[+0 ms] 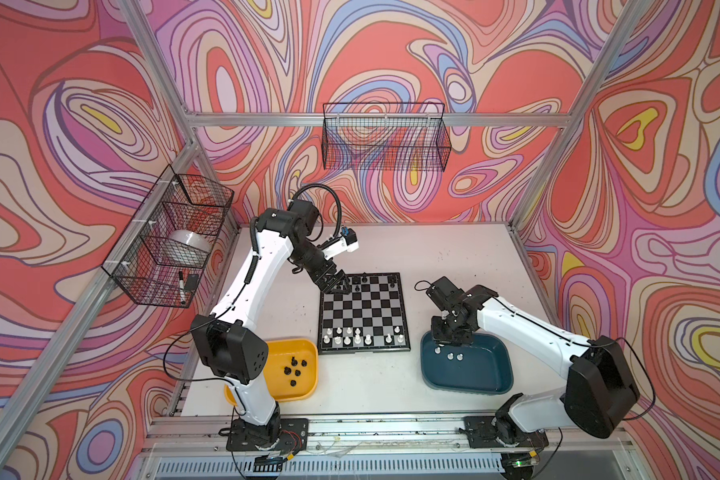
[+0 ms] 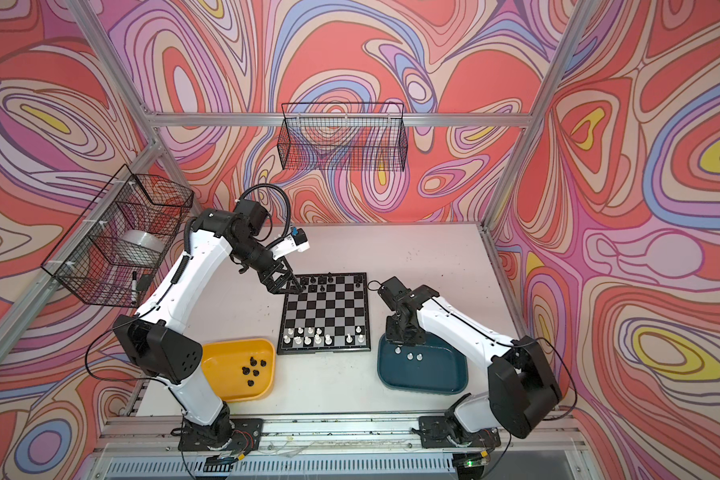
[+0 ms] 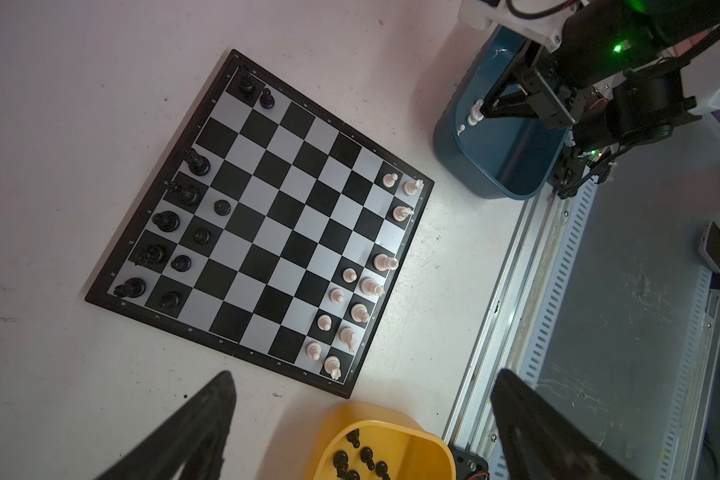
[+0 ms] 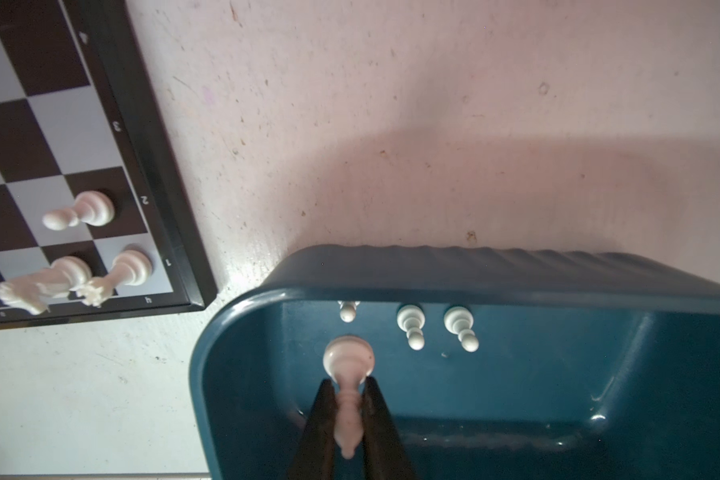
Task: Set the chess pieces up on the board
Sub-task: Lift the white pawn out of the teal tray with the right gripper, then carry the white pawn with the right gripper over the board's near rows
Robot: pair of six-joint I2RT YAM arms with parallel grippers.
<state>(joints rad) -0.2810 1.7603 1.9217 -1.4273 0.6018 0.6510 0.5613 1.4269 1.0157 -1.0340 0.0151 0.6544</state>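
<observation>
The board (image 1: 362,309) (image 2: 327,309) lies mid-table, with black chess pieces (image 1: 364,279) on its far rows and white ones (image 1: 358,338) on its near rows. My left gripper (image 1: 341,286) hangs open and empty over the board's far left corner; its fingers (image 3: 200,424) stand wide apart in the left wrist view. My right gripper (image 1: 445,338) (image 4: 350,382) is inside the teal tray (image 1: 474,376), shut on a slim white chess piece (image 4: 348,399). Three white pawns (image 4: 410,324) stand on the tray floor beyond it.
A yellow tray (image 1: 308,347) holding several loose black pieces (image 1: 294,368) sits at the board's near left. Wire baskets hang on the back wall (image 1: 385,137) and the left wall (image 1: 171,232). An aluminium rail (image 1: 371,428) runs along the table's front edge.
</observation>
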